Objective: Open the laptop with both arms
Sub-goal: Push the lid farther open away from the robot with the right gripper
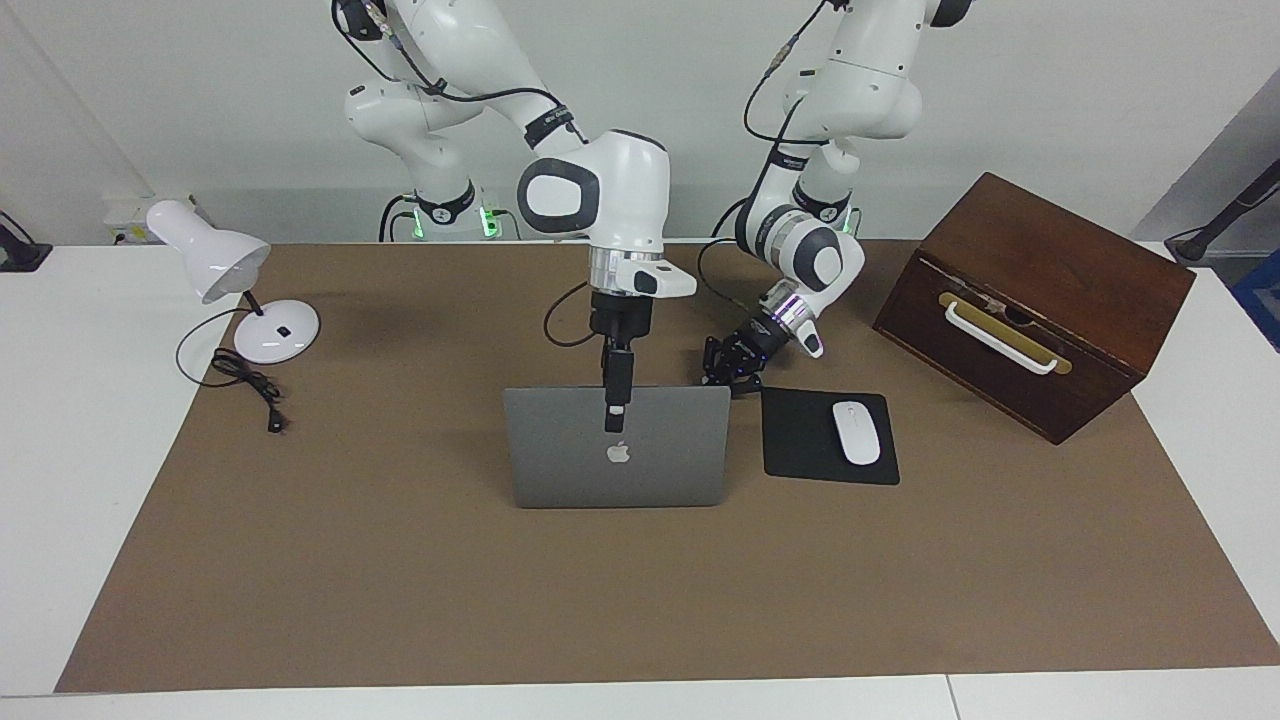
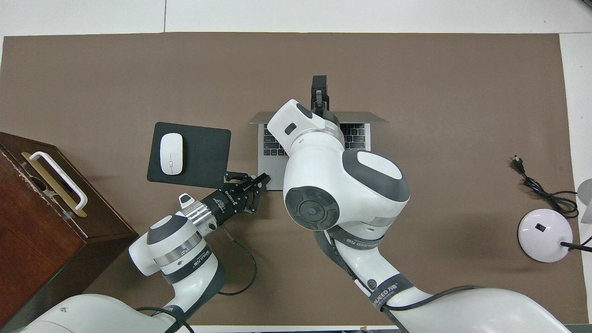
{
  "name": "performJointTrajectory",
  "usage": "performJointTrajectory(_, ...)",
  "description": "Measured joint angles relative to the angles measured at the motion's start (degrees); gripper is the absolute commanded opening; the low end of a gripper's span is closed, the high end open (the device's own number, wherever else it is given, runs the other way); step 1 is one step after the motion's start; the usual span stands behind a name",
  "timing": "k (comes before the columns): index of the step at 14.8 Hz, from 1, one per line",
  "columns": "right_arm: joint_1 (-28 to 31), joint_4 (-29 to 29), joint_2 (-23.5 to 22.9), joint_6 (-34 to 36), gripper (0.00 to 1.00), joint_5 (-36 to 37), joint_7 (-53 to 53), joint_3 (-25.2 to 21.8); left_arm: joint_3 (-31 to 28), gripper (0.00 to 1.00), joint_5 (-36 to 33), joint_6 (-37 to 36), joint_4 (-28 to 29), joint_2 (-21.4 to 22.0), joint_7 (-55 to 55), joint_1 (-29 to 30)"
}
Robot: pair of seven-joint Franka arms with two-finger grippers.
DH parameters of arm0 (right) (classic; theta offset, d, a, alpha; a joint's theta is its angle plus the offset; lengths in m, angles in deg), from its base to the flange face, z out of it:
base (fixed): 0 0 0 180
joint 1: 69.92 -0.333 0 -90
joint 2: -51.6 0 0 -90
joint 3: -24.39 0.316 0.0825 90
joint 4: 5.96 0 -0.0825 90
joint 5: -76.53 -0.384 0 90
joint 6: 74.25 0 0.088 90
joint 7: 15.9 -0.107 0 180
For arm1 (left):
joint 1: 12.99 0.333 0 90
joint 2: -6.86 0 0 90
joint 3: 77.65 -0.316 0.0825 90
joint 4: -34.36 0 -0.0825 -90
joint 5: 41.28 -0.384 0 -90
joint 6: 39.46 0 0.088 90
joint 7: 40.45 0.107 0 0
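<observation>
White walls back a white table [image 1: 60,450] that is covered for most of its top by one flat brown mat [image 1: 640,590]. Near the middle of the mat you have one laptop [image 1: 618,470], thin and silver-grey, standing open with its lid upright. The lid's smooth metal back carries a light apple logo, and the overhead view shows dark keys on the grey base, which lies nearer to the robots than the lid.

Your right gripper [image 1: 615,420] comes down at a slant onto the lid's top edge at its middle, with one black finger showing against the lid's back just above the logo. Its fingers are open at the lid edge. Your left gripper [image 1: 728,368] sits low at the corner of the laptop base on the left arm's side, with its fingertips together and nothing held between them; whether it presses on the base you cannot tell.

Beside the laptop, toward the left arm's end, lies one thin black rectangular mouse pad [image 1: 800,440] with one glossy white oval mouse [image 1: 857,433] on it. Further toward that end stands one dark brown wooden box [image 1: 1040,300], angled, with a white handle on a brass plate. Toward the right arm's end stands one white desk lamp [image 1: 235,285] with a round base and cone shade, its black cord [image 1: 245,380] loose on the mat.
</observation>
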Motion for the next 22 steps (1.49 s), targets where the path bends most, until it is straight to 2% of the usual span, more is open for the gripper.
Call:
performJointTrajectory(12, 1.94, 5.68, -2.52, 0.00, 1.00, 6.33, 0.00, -0.09, -0.04, 0.00, 0.01, 0.00, -0.16, -0.10, 0.28, 0.00)
performJointTrajectory(18, 2.91, 8.04, -3.81, 0.08, 1.00, 6.60, 0.00, -0.08, -0.30, 0.00, 0.02, 0.02, -1.71, -1.26, 0.69, 0.07)
performJointTrajectory(20, 2.81, 8.09, -3.85, 2.28, 1.00, 6.13, -0.19, 0.19, -0.30, 0.00, 0.02, 0.02, -1.82, -1.34, 0.73, 0.08)
performJointTrajectory(22, 2.06, 8.44, -3.83, 6.61, 1.00, 2.43, -0.47, 0.44, -0.34, 0.00, 0.02, 0.02, -1.94, -1.38, 0.87, 0.09)
